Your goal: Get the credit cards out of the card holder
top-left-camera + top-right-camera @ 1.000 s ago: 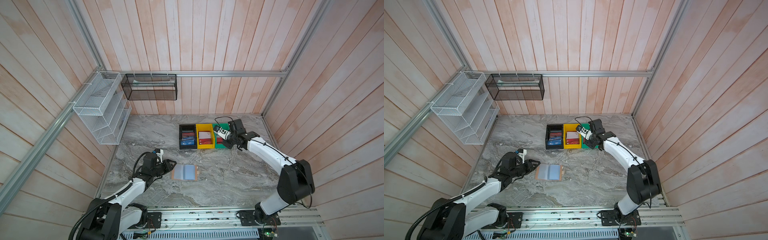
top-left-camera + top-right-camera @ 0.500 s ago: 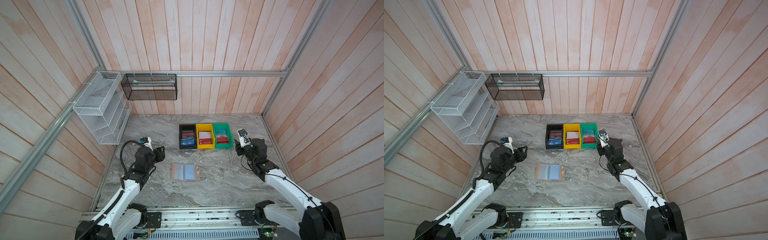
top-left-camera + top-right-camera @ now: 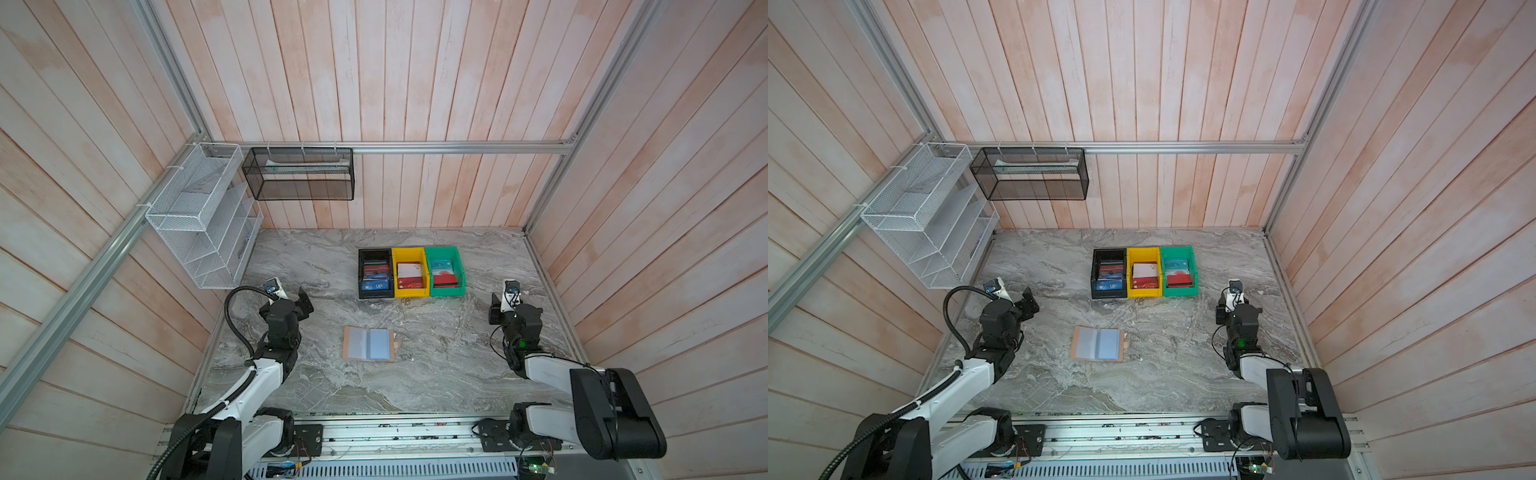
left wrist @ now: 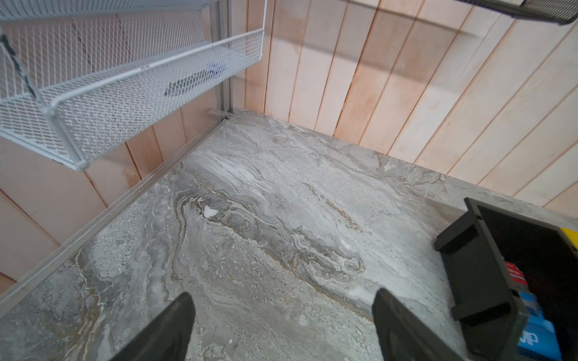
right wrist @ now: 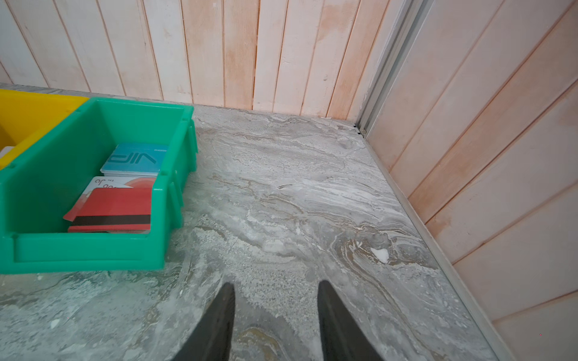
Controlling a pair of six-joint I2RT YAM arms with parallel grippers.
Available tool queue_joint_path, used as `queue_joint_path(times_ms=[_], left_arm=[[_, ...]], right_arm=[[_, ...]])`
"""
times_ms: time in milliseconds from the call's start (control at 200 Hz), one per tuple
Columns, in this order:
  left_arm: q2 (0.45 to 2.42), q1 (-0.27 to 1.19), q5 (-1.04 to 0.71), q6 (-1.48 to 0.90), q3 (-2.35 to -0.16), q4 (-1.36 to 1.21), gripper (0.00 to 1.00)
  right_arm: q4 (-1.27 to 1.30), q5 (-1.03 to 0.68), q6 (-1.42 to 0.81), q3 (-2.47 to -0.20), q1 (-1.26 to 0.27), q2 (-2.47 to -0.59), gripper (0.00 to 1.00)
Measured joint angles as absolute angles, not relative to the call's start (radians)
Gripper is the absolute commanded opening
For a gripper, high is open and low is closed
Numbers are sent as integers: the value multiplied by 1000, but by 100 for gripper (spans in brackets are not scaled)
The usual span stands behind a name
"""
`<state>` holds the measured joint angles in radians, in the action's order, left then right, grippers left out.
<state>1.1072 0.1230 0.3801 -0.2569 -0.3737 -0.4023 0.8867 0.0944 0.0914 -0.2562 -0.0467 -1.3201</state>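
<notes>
The card holder (image 3: 368, 343) lies open on the bench (image 3: 436, 374), before the black bin (image 3: 375, 295), yellow bin (image 3: 410, 294) and green bin (image 3: 446, 291), all 3 holding credit cards (image 5: 125, 206). Left fingers (image 4: 169, 331) and right fingers (image 5: 215, 325) stand released, empty.

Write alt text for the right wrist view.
A green bin on a marble table holds a blue VIP card, a pale card with a red circle and a red card with a black stripe. The open, empty right gripper hovers beside it.

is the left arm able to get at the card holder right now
Probably yes: the card holder lies open on the table, nothing between it and the left gripper, which is open and empty.
</notes>
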Motion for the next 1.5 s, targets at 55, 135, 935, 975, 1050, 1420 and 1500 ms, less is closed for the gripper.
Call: queue_joint_path(times_ms=[55, 135, 935, 975, 1050, 1420, 1500], left_arm=[[1140, 120, 394, -245, -369, -437, 100], [1192, 112, 408, -221, -359, -496, 100], [1536, 19, 181, -62, -237, -1119, 100], [1548, 17, 165, -57, -237, -1099, 100], [1554, 10, 148, -53, -242, -1112, 100], [1552, 0, 119, -52, -264, -1114, 100], [1552, 0, 115, -52, -265, -1114, 100]], right_arm=[[929, 88, 86, -257, -47, -1354, 45], [979, 78, 80, -265, -47, -1408, 45], [1192, 16, 13, -238, 17, -1515, 51], [1193, 16, 13, -238, 17, -1515, 51], [1197, 12, 10, -238, 18, -1515, 52], [1198, 2, 1, -238, 22, -1515, 67], [1198, 2, 1, -238, 22, -1515, 69]])
